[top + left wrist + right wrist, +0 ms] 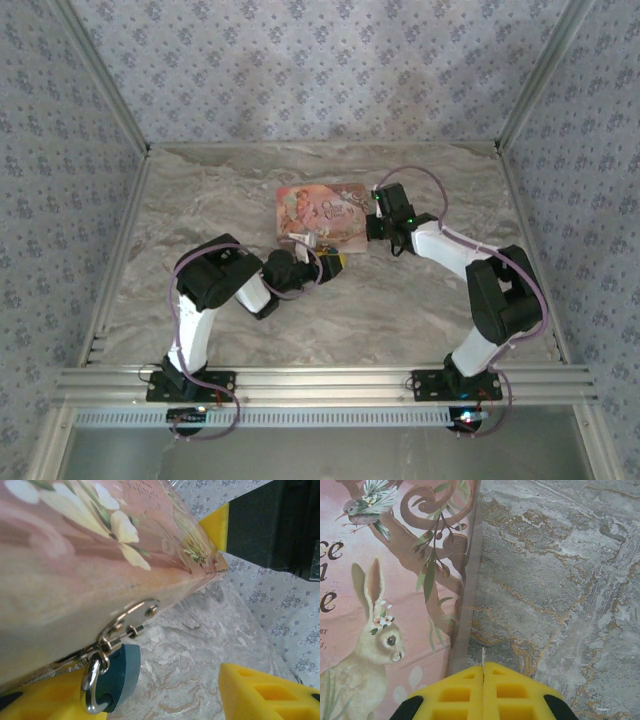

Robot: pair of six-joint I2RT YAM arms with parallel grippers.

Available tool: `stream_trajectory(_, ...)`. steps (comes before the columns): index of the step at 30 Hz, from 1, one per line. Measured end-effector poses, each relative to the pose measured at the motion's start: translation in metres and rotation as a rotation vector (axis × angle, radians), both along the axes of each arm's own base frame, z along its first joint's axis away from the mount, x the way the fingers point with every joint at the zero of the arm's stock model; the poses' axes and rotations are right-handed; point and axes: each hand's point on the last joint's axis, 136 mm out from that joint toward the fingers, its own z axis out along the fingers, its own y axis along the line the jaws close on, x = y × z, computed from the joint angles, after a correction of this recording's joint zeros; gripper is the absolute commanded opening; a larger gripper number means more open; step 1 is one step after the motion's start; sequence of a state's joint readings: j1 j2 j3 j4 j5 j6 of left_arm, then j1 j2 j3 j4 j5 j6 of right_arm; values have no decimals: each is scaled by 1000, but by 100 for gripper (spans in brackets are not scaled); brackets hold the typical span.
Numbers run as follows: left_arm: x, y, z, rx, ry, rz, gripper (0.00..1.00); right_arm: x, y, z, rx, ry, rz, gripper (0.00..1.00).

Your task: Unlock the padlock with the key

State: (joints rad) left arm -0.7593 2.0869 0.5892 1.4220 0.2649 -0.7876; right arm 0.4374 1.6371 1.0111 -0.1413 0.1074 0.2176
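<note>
The small blue padlock (116, 676) hangs by its silvery shackle from the metal clasp of a pink illustrated box (75, 555). My left gripper (165, 692) is open around it: the lock lies against the left yellow finger (45, 700), and the right finger (270, 690) stands well apart from it. From above, the left gripper (325, 262) sits at the near edge of the box (320, 210). At the box's right edge my right gripper (372, 218) is shut, and a thin silvery key (483, 656) sticks edge-on out of its pressed fingertips (470, 690).
The marble tabletop (250, 190) is ringed by patterned walls and an aluminium frame (320, 380) along the near edge. The right gripper's yellow tip (217, 522) shows beyond the box's far corner. The box (380, 605) lies just left of the right fingers.
</note>
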Motion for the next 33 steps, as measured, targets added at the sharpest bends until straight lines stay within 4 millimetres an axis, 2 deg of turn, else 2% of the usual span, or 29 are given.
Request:
stream_trajectory(15,-12,23,-8,26,35,37,44,-1,3,0,5,1,9,0)
stream_trajectory(24,-8,28,-9,19,54,48,40,-6,6,0,12,-2,20,0)
stream_trajectory(28,-4,32,-8,16,54,54,42,-6,7,0,13,-4,22,0)
stream_trajectory(33,-3,33,-8,14,57,53,36,-6,7,0,13,-5,22,0)
